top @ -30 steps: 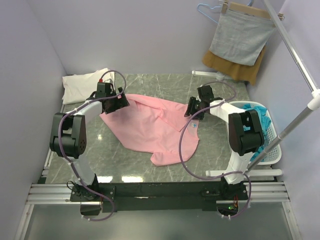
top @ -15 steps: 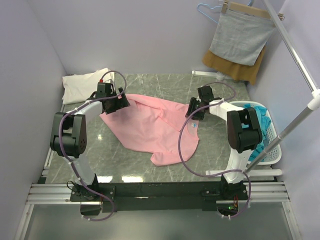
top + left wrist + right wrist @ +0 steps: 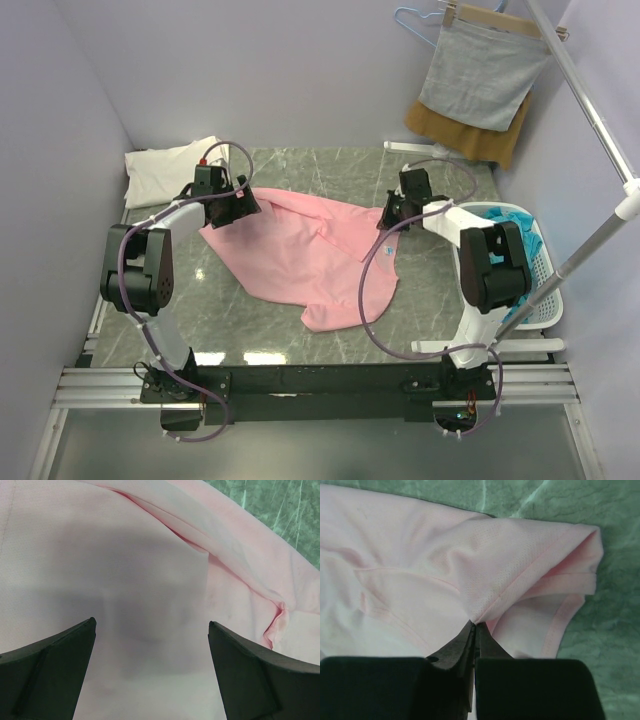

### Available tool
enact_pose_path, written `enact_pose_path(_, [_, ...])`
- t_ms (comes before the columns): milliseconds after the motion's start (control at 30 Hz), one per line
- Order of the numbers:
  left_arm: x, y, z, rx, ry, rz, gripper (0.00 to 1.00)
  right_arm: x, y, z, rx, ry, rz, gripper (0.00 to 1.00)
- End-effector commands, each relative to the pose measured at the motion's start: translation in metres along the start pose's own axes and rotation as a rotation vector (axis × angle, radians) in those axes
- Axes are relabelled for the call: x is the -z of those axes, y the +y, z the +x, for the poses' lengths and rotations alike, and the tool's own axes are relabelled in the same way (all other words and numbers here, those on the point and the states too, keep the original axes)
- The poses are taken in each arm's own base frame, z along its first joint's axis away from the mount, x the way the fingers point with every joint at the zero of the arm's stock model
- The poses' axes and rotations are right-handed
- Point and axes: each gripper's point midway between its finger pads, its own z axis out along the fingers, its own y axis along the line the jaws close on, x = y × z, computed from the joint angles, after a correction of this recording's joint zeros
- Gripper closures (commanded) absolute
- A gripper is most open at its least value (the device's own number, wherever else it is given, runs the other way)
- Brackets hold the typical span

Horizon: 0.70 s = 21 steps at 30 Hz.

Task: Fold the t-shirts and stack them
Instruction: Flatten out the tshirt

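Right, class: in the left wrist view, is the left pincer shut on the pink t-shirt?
No: the left pincer is wide open, the pink t-shirt showing bare between its fingers.

A pink shirt [image 3: 300,255] lies spread on the green tabletop [image 3: 330,170]. The left fingers [image 3: 246,209] are over its far left corner, the right fingers [image 3: 386,217] at its far right edge.

The top camera looks down from high behind the near edge over the whole table [image 3: 300,170]. Each wrist camera looks closely down onto the pink shirt [image 3: 300,255], which the top view also shows.
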Motion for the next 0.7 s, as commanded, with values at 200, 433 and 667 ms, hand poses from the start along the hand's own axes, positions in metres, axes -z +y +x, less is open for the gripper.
enact_pose_path(200, [-0.014,-0.023,-0.054,-0.026,-0.088,0.034,0.0,0.092,0.02,-0.077,0.042,-0.331,0.01,1.0])
enact_pose_path(433, [-0.04,-0.017,-0.092,0.007,-0.109,0.039,0.0,0.124,0.021,-0.093,0.067,-0.394,0.037,1.0])
enact_pose_path(667, [-0.075,-0.023,-0.118,-0.056,-0.134,0.085,0.01,0.123,0.025,-0.092,0.079,-0.381,0.015,1.0])
